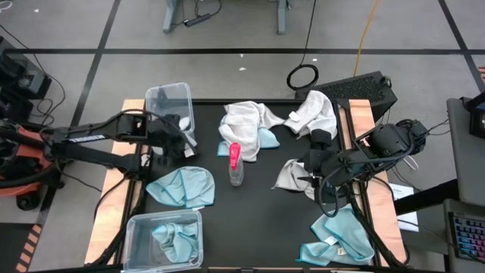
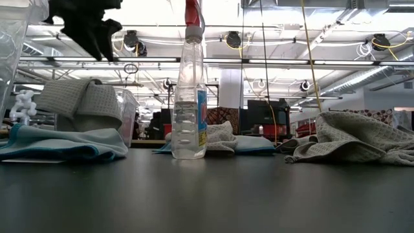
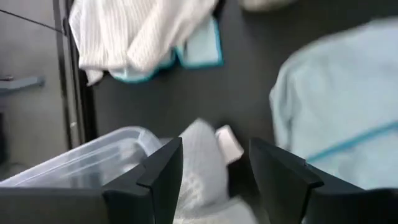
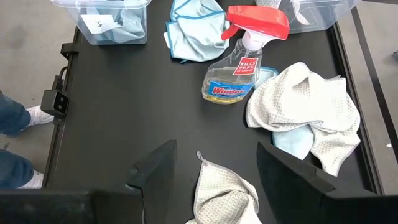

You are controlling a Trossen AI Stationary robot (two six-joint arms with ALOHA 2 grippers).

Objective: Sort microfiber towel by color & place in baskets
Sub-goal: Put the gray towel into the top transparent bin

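Note:
My left gripper (image 1: pixel 179 141) hovers open beside the far-left basket (image 1: pixel 168 98). Below its fingers a white towel with a tag (image 3: pixel 202 168) lies at that basket's rim (image 3: pixel 93 155); the low view shows clear space between the gripper (image 2: pixel 84 26) and this towel (image 2: pixel 81 100). My right gripper (image 4: pixel 214 168) hangs open above a grey-white towel (image 4: pixel 224 193) at the table's right (image 1: pixel 288 174), not touching it. The near-left basket (image 1: pixel 135 227) holds a light blue towel (image 1: pixel 170 239).
A spray bottle with a red top (image 1: pixel 236 163) stands mid-table. A light blue towel (image 1: pixel 182 186) lies near it, a white towel over a blue one (image 1: pixel 246 125) lies at the far middle, another white one (image 1: pixel 314 114) at the far right, and a blue one (image 1: pixel 337 239) at the near right.

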